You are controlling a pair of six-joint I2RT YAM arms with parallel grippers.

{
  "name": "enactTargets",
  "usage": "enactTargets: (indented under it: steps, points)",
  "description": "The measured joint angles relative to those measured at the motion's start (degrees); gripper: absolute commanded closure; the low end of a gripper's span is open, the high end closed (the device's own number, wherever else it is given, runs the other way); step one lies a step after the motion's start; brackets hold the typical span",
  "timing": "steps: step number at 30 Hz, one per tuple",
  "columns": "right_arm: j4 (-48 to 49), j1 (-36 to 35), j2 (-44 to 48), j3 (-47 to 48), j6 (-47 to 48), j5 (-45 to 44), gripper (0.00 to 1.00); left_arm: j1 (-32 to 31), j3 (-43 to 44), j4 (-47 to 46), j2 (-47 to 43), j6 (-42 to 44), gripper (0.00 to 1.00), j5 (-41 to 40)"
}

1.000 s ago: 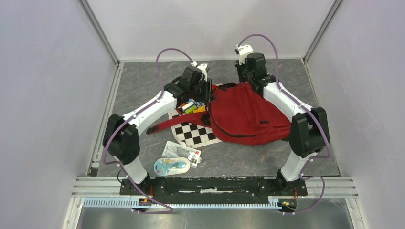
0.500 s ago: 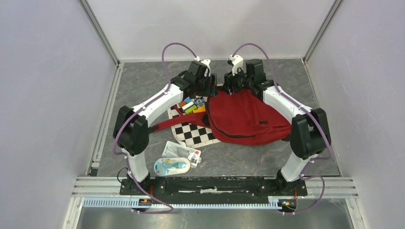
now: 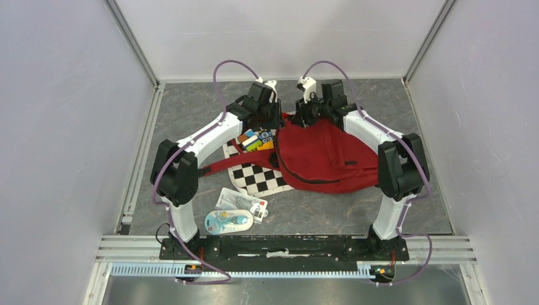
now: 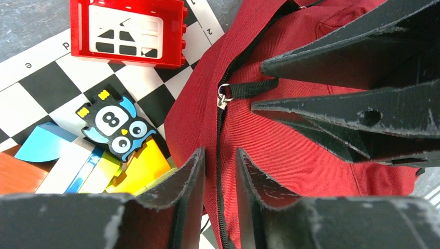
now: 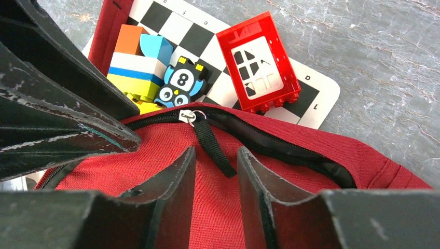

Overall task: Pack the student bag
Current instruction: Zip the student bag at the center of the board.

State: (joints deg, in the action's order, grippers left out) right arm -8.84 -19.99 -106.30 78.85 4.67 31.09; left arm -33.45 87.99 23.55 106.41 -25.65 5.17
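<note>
Grey counter [image 3: 191, 114] is carrying the student bag [image 3: 330, 159] centre-right; you're hovering left claw [image 4: 219, 151] and right claw [image 5: 215, 150], both narrowly parted and empty, over its zipper [image 4: 218, 135]; pull strap [image 5: 212, 148] is lying between right claw's tips.

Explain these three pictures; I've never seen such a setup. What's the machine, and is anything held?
Two robot arms are bolted at a table's near edge. One picture looks down from above; the other two come from a camera on each wrist. The left hand and right hand are poised open over a red bag, near its zip pull; neither seems to grip anything. Beside the bag, toy blocks sit on a chessboard, with packets nearer the arms.
</note>
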Motion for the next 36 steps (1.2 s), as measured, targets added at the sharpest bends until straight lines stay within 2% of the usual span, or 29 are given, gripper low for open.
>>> enactTargets:
  steps: [6,8,16,19,25,29,36]
  points:
    - [-0.3,0.0,-0.3,0.7,0.8,0.0,0.93,0.1,0.0,-0.7,0.9,-0.7,0.95,1.2]
    - [-0.4,0.0,-0.3,0.7,0.9,0.0,0.99,0.2,0.0,-0.7,1.2,-0.8,0.98,1.4]
    - [-0.4,0.0,-0.2,0.7,1.3,-1.0,1.00,0.2,-0.8,-1.5,1.3,-0.9,0.98,1.5]
    - [0.0,0.0,0.1,0.3,1.5,-1.0,0.85,0.3,-1.6,-2.1,1.3,-0.9,0.98,1.7]
    - [-0.3,0.0,-0.3,0.9,1.2,2.6,0.72,0.3,-2.1,-2.7,1.3,-0.7,0.98,2.8]
    - [-1.2,0.0,-2.5,3.9,1.3,4.4,0.67,0.3,-2.1,-2.7,1.3,-0.4,0.98,3.0]
    - [-3.6,0.0,-6.0,6.7,1.6,6.5,0.65,0.3,-2.8,-2.9,1.3,-0.2,0.98,3.8]
